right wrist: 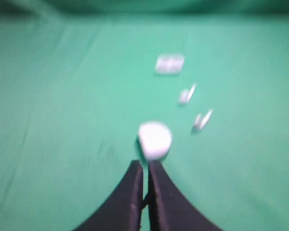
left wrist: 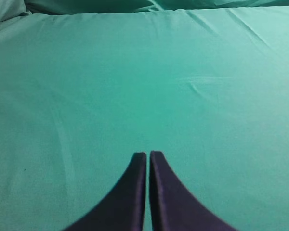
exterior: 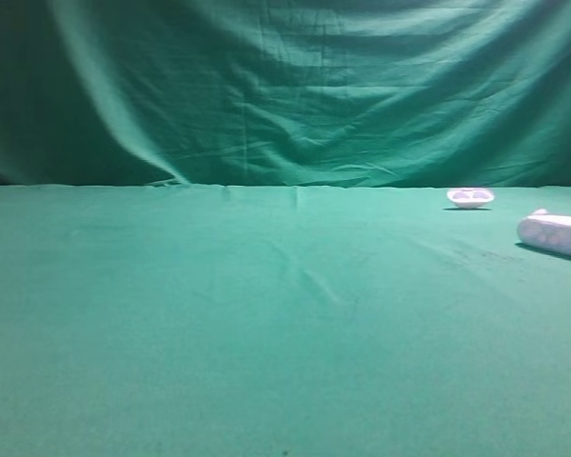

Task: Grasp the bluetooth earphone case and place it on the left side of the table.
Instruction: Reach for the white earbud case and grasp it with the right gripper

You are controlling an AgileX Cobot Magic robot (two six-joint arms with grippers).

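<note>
The white pill-shaped bluetooth earphone case point(exterior: 555, 232) lies on the green-cloth table point(exterior: 266, 314) at the far right edge. In the blurred right wrist view it shows end-on as a white rounded shape point(right wrist: 154, 139) just beyond the tips of my right gripper point(right wrist: 145, 163), whose jaws are together with nothing between them. My left gripper point(left wrist: 148, 154) is shut and empty above bare green cloth point(left wrist: 135, 86). Neither gripper shows in the exterior view.
A small shallow white tray point(exterior: 470, 197) sits behind and left of the case; it also shows in the right wrist view point(right wrist: 169, 64). Two small pale pieces point(right wrist: 186, 95) point(right wrist: 202, 120) lie between tray and case. A green backdrop point(exterior: 285, 86) hangs behind the table.
</note>
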